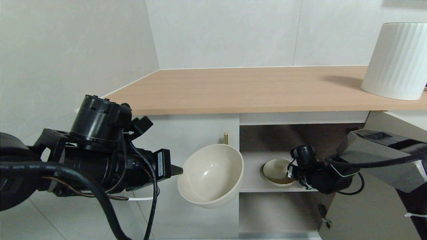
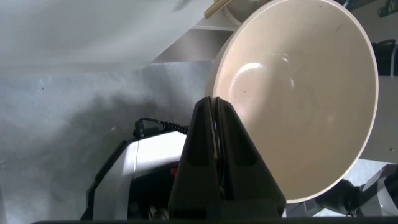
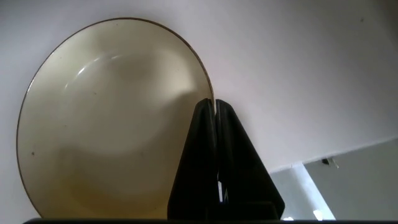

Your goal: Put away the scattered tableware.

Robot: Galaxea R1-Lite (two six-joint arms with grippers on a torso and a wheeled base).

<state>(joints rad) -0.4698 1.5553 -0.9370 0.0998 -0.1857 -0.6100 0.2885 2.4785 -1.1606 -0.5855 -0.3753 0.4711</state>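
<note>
Bowl (image 1: 211, 176) in mid-air before closed cabinet door (image 1: 186, 133), left jaws pinching its rim, small dish (image 1: 276, 170) right of it at open shelf (image 1: 252, 181) (contact unclear), right jaws pinching its edge.

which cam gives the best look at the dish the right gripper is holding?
Right wrist view: the dish is close up, inside and rim clear, with the right gripper shut on its edge. Head view shows it small at the cabinet shelf, partly behind the gripper. Left wrist view looks at the bowl.
</note>
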